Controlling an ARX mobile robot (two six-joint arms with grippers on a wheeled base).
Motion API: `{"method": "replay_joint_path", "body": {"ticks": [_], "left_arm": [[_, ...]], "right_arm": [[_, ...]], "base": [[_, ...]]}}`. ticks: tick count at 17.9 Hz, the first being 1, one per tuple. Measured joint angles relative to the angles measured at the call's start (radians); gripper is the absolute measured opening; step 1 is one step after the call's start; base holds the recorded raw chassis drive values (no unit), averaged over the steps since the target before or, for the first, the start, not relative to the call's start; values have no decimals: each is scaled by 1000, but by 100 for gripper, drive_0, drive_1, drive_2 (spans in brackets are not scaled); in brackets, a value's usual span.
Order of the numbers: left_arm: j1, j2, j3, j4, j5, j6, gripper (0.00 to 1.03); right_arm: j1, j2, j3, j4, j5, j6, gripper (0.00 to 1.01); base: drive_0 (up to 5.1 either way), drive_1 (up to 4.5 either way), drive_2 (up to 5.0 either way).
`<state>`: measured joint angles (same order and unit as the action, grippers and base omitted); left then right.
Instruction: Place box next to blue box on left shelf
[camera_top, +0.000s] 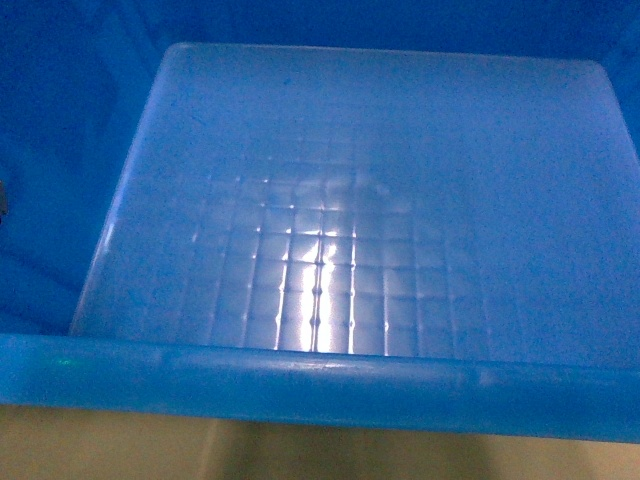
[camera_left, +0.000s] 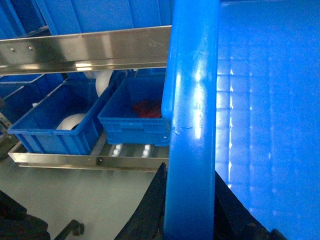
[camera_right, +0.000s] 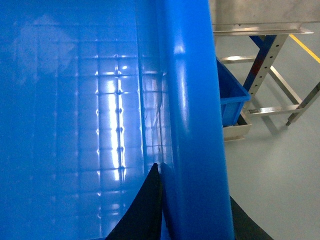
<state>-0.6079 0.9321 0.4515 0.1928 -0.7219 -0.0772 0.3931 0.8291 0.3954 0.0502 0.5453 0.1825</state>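
1. Left gripper (camera_left: 190, 210): dark fingers either side of the crate's rim at 6 o'clock in the left wrist view; clamped on that rim.
2. Right gripper (camera_right: 165, 200): dark fingers straddle the opposite rim at 6 o'clock in the right wrist view; clamped likewise.
3. Blue crate (camera_top: 340, 200): held between both arms, empty, grid floor facing the head camera and filling that view; not yet on the rack.
4. Left shelf (camera_left: 130, 150): white rollers show at 7 o'clock of the held rim, under two smaller blue bins (camera_left: 135, 110).
5. Progress, judged: lift done; approach, lowering and release remain.
6. Edges: steel rail (camera_left: 85, 47) overhangs the bins at 10 o'clock; headroom looks tight. Free roller space beside the bins is hidden by the crate.
7. Floor (camera_right: 270, 170): open at 3 o'clock, beside a steel frame (camera_right: 270, 65).
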Motion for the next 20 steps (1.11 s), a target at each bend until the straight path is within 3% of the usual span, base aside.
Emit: {"method": "replay_joint_path", "body": {"ticks": [20], "left_arm": [[0, 0, 0, -3, 0, -1, 13]], "right_arm": [[0, 0, 0, -3, 0, 0, 16]], "base": [[0, 0, 0]]}}
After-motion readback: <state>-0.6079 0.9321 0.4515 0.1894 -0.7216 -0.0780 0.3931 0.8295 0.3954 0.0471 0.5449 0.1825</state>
